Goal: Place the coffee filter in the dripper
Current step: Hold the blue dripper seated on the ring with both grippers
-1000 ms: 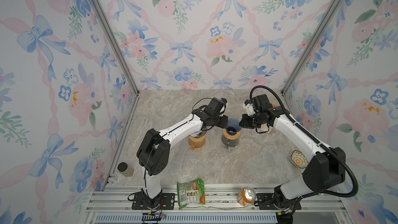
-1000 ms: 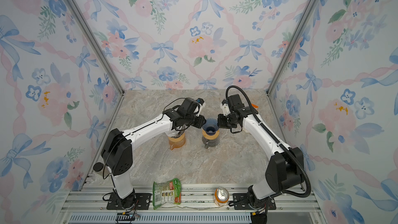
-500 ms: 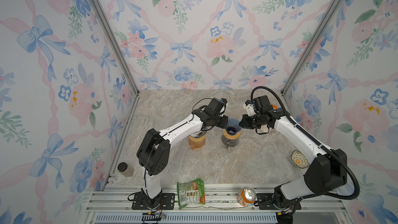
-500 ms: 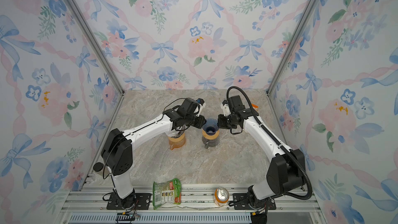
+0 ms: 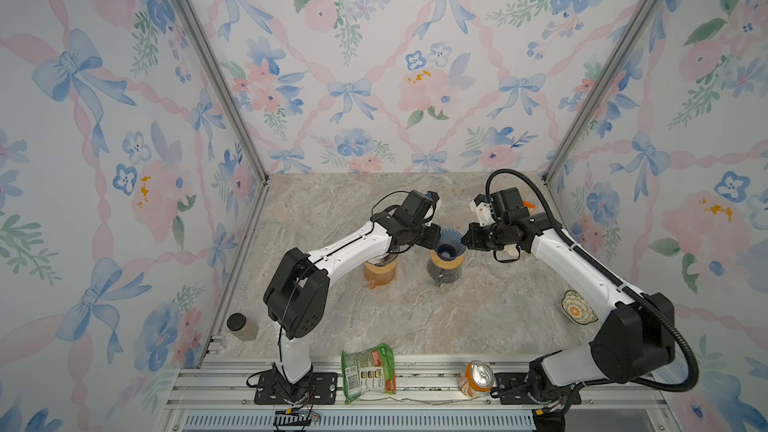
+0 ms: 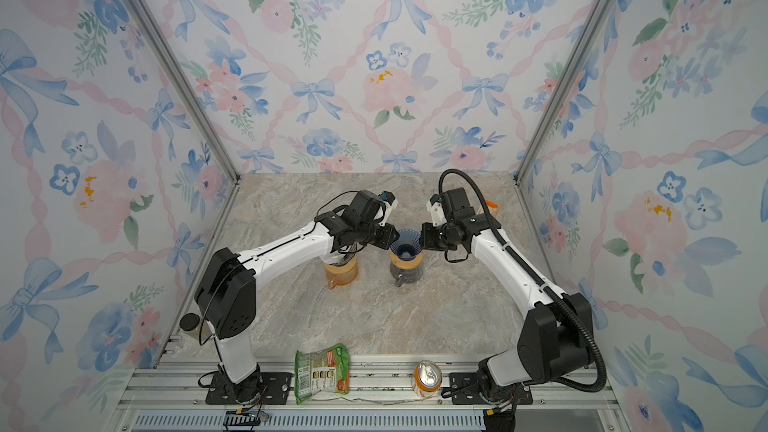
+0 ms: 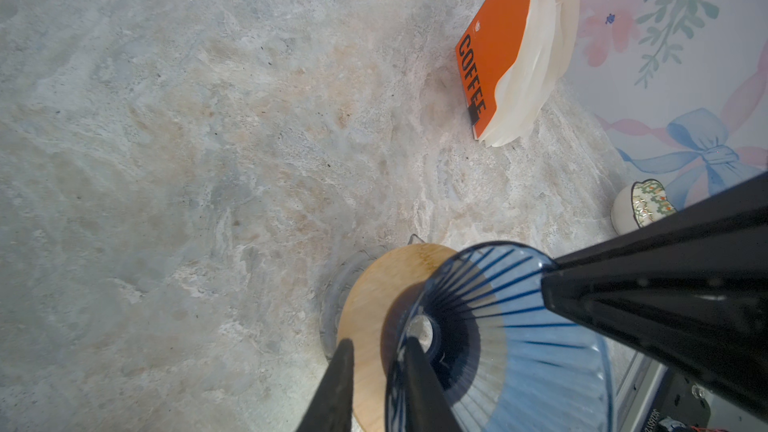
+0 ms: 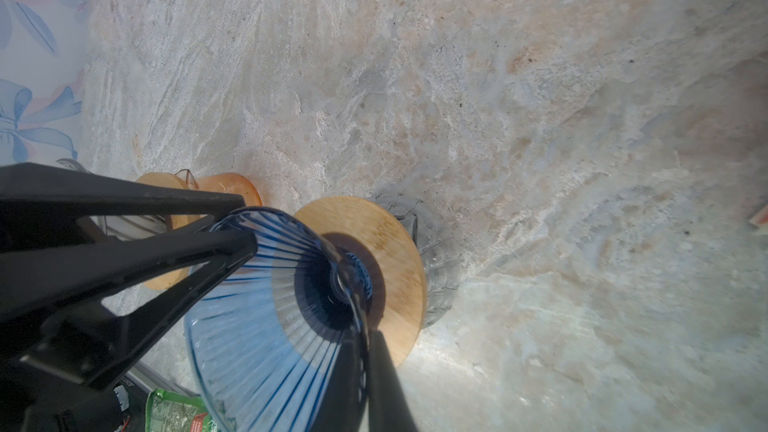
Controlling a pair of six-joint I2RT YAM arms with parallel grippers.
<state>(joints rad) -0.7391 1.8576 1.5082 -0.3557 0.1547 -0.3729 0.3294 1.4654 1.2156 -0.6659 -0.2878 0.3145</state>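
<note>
We have both grippers at opposite walls of the blue dripper (image 5: 450,243), left fingers (image 7: 419,371) still closing and right fingers (image 8: 376,367) closed on its rim. The filters (image 7: 536,60), far right on the worktop (image 5: 415,317), look thin and floppy; we'd pinch one edge lightly.

One word reads clearly: "COFFEE", in black capitals running lengthwise down the orange sleeve (image 7: 494,43) that holds the pale paper filters (image 7: 536,64), standing on the marble table (image 7: 208,118) near the wall in the left wrist view. A small pale logo sits above the word, too small to make out. The green snack packet (image 5: 368,371) at the front rail carries print, but none of it is legible.
</note>
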